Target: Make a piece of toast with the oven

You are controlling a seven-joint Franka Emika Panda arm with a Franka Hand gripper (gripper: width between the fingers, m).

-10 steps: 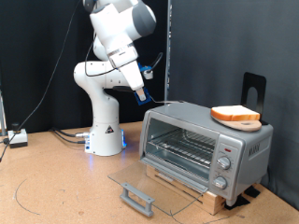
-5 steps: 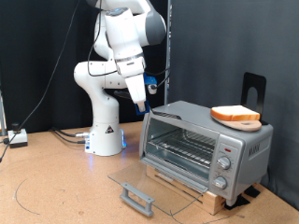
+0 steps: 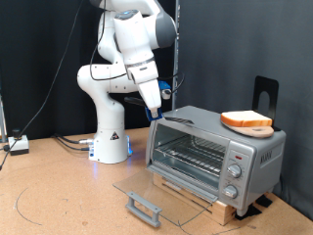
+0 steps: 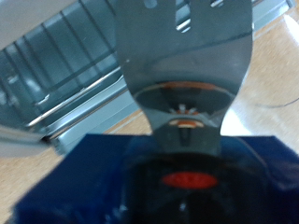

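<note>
The silver-grey oven (image 3: 217, 149) stands on the right of the exterior view. Its glass door (image 3: 155, 196) is open and lies flat in front, and the wire rack (image 3: 194, 153) inside is bare. The piece of toast (image 3: 246, 121) lies on top of the oven at its right end. My gripper (image 3: 159, 110) hangs just above the oven's top left corner, shut on a metal spatula (image 3: 180, 117) whose thin blade reaches over the oven roof. In the wrist view the spatula blade (image 4: 183, 42) fills the middle, with the oven (image 4: 56, 65) behind it.
The arm's white base (image 3: 110, 142) stands left of the oven. A black upright stand (image 3: 266, 93) is behind the oven. The oven rests on a wooden board (image 3: 201, 201). Cables and a small box (image 3: 18, 145) lie at the far left on the brown tabletop.
My gripper with the spatula has come down a little, still just above the oven's top left corner. The toast and the oven door have not moved.
</note>
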